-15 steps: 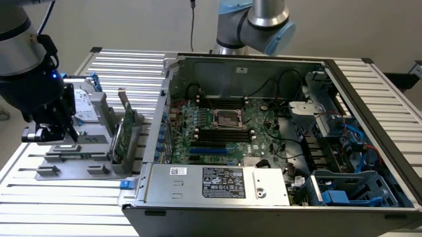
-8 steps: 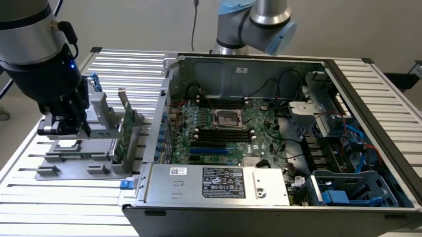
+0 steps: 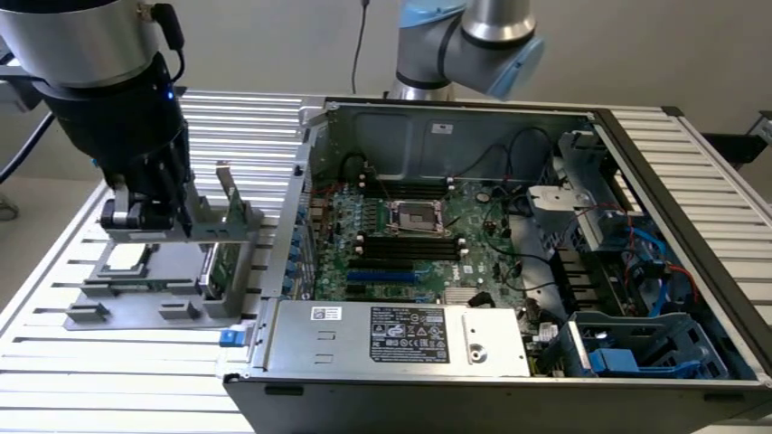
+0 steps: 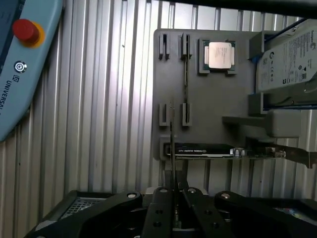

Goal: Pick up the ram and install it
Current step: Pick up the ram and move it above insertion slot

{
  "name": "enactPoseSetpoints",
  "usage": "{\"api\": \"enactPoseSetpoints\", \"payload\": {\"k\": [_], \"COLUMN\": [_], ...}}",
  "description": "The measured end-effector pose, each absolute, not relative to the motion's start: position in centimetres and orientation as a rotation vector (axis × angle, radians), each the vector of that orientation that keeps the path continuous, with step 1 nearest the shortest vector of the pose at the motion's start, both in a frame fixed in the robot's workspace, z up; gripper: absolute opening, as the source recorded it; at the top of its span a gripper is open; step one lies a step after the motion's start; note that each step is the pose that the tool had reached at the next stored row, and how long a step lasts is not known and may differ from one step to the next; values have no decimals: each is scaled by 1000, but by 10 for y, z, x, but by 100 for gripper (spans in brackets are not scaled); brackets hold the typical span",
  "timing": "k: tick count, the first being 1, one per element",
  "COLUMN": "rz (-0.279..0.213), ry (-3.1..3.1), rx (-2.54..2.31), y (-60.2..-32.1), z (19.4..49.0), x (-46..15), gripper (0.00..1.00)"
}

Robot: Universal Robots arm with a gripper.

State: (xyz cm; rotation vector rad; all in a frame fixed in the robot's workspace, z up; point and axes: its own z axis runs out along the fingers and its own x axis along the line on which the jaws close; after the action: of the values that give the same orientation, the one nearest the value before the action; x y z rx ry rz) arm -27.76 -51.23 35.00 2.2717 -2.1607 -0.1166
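Gripper point(image 4: 174, 206) fingers point(image 4: 161, 210) are drawn close together on the ram point(image 4: 172, 144), which the wrist view shows edge-on as a thin dark strip running out from between them. The clamp looks firm, though the contact itself is hard to make out. The ram's far end lies over a pair of slotted posts on the grey holder point(image 4: 208, 99), which rests on the ribbed metal table point(image 4: 109, 99). In the neighbouring pair of posts a second stick point(image 4: 185, 74) stands on edge. The holder also carries a square silver processor point(image 4: 220, 53) in its own recess, a hard drive point(image 4: 290, 59) with a white label whose fine print cannot be read, and a graphics card point(image 4: 203, 150) with a line of small white lettering along its black edge, too fine to read. Beside the holder lies a pale blue control tablet point(image 4: 20, 84) with a red stop button point(image 4: 25, 29) and the word "UNIVERSAL" printed along it. In the exterior view the gripper point(image 3: 145, 231) hangs just over the holder point(image 3: 121, 298), towards the exterior view's left, and the open computer case point(image 3: 483, 117) lies just beside the holder towards the right. Inside it are the green motherboard point(image 3: 483, 253), with black memory slots point(image 3: 410, 246) near its middle, and a silver power supply point(image 3: 399, 330) whose sticker of small print is unreadable.
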Motion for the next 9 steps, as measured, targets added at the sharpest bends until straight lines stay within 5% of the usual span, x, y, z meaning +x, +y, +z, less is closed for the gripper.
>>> {"api": "enactPoseSetpoints", "payload": {"k": [9], "rz": [-117], "ry": [-2161], "rx": [2272], "y": [-508], "z": [375], "x": [-263], "gripper": [14]}}
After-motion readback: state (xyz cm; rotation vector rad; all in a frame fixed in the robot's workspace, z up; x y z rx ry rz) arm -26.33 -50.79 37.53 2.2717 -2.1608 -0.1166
